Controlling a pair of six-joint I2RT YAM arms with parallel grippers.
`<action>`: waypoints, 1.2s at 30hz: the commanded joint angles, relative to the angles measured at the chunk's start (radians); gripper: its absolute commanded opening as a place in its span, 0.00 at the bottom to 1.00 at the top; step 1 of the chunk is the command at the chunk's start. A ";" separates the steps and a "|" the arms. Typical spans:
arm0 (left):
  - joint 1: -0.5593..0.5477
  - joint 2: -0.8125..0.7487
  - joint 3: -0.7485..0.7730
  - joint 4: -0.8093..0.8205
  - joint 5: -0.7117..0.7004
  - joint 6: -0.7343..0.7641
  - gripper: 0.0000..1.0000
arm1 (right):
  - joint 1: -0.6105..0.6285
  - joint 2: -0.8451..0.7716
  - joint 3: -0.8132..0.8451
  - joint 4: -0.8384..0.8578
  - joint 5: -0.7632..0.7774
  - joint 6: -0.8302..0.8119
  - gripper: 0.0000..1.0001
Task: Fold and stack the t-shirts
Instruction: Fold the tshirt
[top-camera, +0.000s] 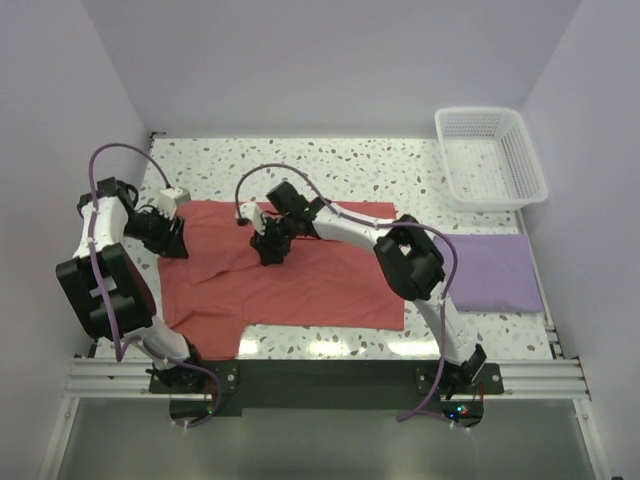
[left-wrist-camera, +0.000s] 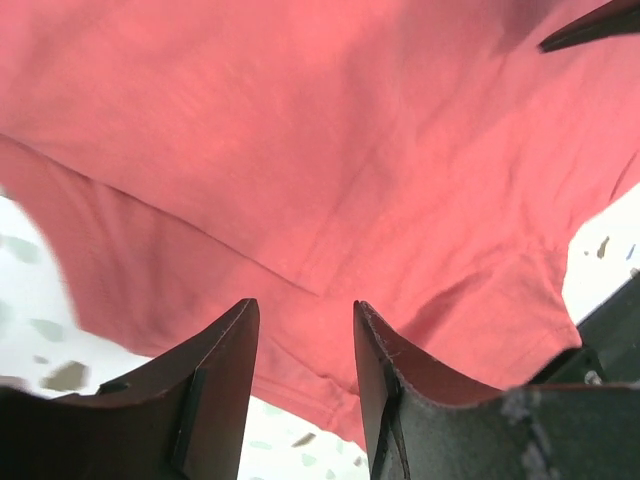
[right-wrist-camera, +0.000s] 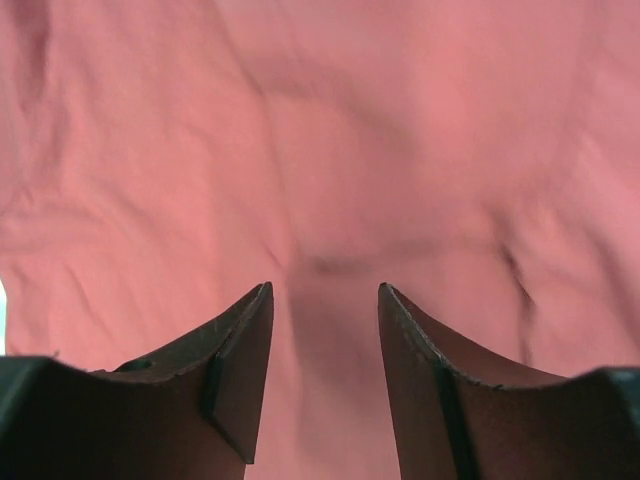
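The salmon red t-shirt (top-camera: 300, 285) lies spread and partly folded on the speckled table, a sleeve hanging toward the near edge. My left gripper (top-camera: 172, 240) hovers open over its left edge; the left wrist view shows the red cloth (left-wrist-camera: 330, 150) and its hem between the spread fingers (left-wrist-camera: 225, 370). My right gripper (top-camera: 270, 250) hovers open over the shirt's upper middle; the right wrist view shows wrinkled red cloth (right-wrist-camera: 330, 150) under the gripper (right-wrist-camera: 325, 300). The lavender t-shirt (top-camera: 492, 272) lies as a folded rectangle at the right.
A white lattice basket (top-camera: 490, 157) stands at the back right corner. Walls close in the table on the left, back and right. The arms' bases sit on the metal rail (top-camera: 320, 375) at the near edge.
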 joint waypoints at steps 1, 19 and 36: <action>-0.011 0.011 0.108 0.037 0.086 -0.023 0.48 | -0.117 -0.154 0.062 -0.139 -0.012 -0.016 0.50; -0.142 0.354 0.327 0.447 -0.164 -0.476 0.46 | -0.533 -0.277 -0.117 -0.567 0.252 -0.419 0.38; -0.145 0.439 0.309 0.464 -0.236 -0.466 0.52 | -0.539 -0.301 -0.231 -0.581 0.321 -0.590 0.36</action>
